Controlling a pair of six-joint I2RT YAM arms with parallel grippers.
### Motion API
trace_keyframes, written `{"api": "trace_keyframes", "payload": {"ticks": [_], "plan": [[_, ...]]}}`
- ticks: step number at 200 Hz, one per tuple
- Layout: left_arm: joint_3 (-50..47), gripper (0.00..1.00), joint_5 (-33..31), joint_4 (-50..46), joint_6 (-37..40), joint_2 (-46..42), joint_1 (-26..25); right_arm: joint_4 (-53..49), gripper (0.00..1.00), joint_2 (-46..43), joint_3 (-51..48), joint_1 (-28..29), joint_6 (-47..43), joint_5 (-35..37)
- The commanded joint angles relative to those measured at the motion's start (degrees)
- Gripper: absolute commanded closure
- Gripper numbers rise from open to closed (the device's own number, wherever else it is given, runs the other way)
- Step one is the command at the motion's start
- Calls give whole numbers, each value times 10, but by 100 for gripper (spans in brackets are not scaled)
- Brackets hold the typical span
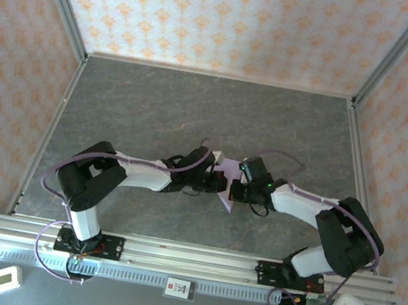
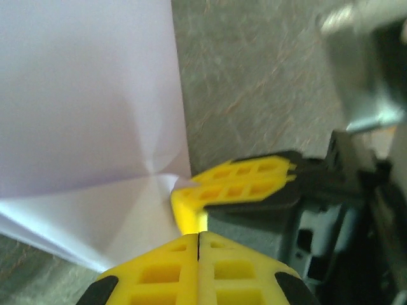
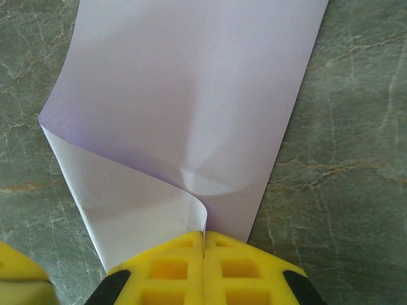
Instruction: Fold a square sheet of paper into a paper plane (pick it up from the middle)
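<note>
Mid-fold near the centre of the top view, low over the grey table. Pinching the square sheet of paper with the right gripper, pressed together at the bottom middle of the right wrist frame, exactly at the foot of a curled flap rolling down into the seam. Probably gripped there to keep that flap turned over for setting a crease. Otherwise lying flat toward the top of that frame, doubled over itself at lower left. Closed too on the left gripper, flush together at the bottom edge of the left wrist frame, just beside the sheet's lower corner. Impossible to tell whether nipping any paper edge. Likely sweeping over the fold to press the crease. Not yet a dart.
</note>
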Motion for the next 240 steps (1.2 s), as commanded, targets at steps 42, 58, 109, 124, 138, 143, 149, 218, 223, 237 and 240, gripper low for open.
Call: {"api": "trace_keyframes", "payload": {"ticks": [42, 58, 109, 124, 138, 143, 149, 218, 223, 237, 240], "plan": [[18, 100, 1, -10, 24, 45, 30, -61, 100, 39, -30, 0, -7, 19], [13, 100, 2, -8, 30, 54, 32, -60, 100, 40, -30, 0, -6, 20], [-3, 100, -12, -15, 46, 78, 35, -63, 100, 41, -28, 1, -6, 21], [-6, 100, -17, -22, 47, 81, 36, -64, 100, 41, -27, 0, -5, 20], [-8, 100, -24, -32, 51, 83, 36, -70, 100, 40, -20, 1, -6, 18], [-7, 100, -25, -37, 51, 83, 36, -73, 100, 38, -16, 0, -5, 17], [-7, 100, -25, -39, 53, 83, 37, -78, 100, 34, -9, 0, -5, 17], [-13, 100, -30, -57, 62, 110, 37, -144, 70, -61, 73, -2, 27, -4], [-13, 100, -30, -58, 62, 110, 37, -143, 71, -70, 71, -2, 33, -12], [-14, 100, -31, -58, 62, 110, 36, -133, 79, -87, 61, -1, 49, -39], [-14, 100, -31, -59, 62, 109, 36, -131, 82, -90, 59, -1, 52, -44]]}}
